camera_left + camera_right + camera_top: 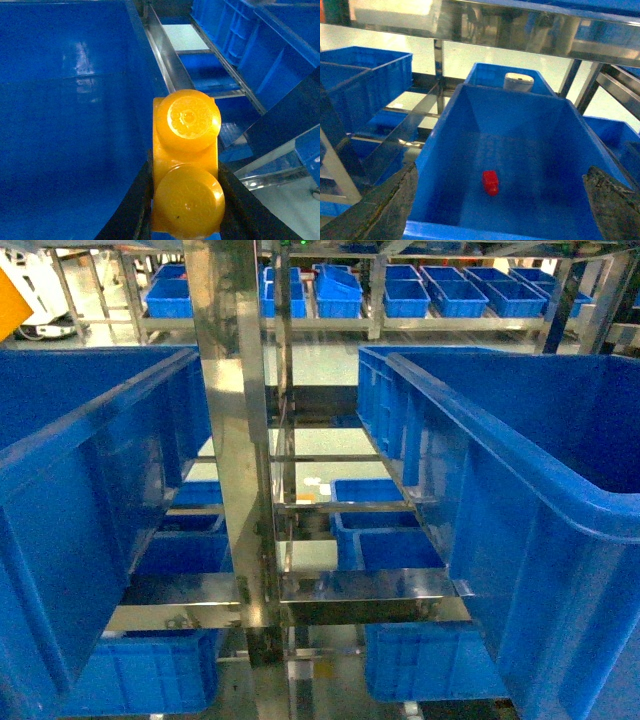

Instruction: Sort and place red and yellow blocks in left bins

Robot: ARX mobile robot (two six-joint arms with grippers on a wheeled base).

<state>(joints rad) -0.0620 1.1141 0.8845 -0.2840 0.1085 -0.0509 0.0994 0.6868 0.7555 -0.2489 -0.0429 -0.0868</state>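
Note:
In the left wrist view my left gripper (185,192) is shut on the orange-yellow two-stud block (186,165). Its black fingers (132,210) press both sides, and the studs face the camera. The block hangs at the right wall of a deep blue bin (60,100). In the right wrist view my right gripper (500,172) is open above another blue bin (437,155). The small red block (490,182) lies alone on that bin's floor, clear of the fingers (385,205). Neither gripper shows in the head view, where the left bin (90,470) fills the left side.
A second large blue crate (520,460) stands on the right, with a steel rack post (235,440) and rails between the two. Smaller blue crates sit on lower shelves (385,540) and on the far rack (460,290). A white object (518,81) rests in the crate behind.

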